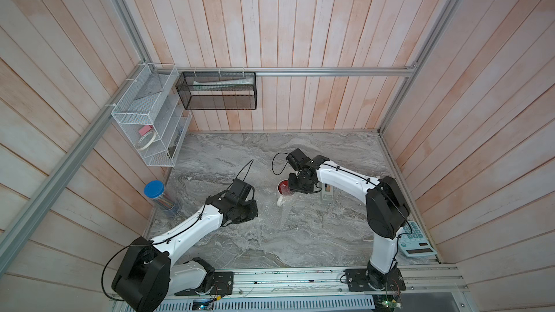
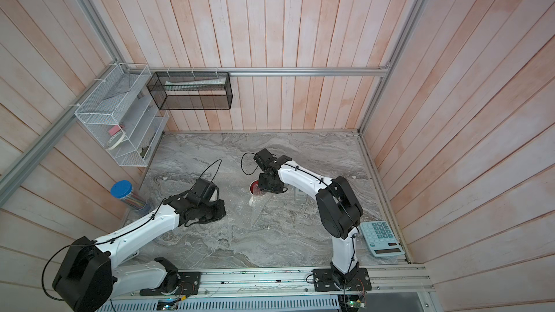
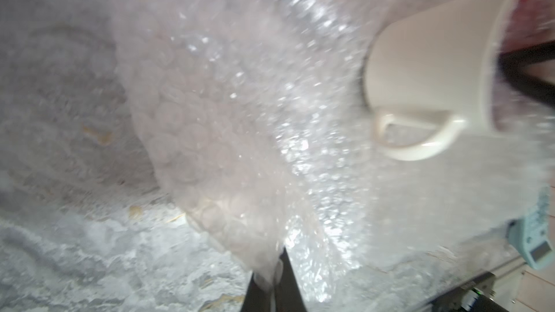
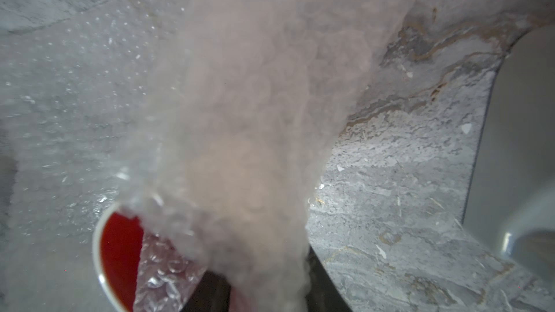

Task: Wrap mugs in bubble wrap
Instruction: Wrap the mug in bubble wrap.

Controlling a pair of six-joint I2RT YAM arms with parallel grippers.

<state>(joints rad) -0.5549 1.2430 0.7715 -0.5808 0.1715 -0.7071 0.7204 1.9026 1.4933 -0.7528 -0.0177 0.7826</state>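
Left tool is clamped on the bubble wrap edge. The mug stands upright at its 2 o'clock in a top view, directly beneath the right tool. Whether the right tool grips anything cannot be determined.

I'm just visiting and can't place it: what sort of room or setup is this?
Probably a robot test booth dressed as a packing desk: the left arm and right arm are bolted to a metal rail, plank walls sit inside an aluminium frame, and a calculator lies on the marble-look tabletop.
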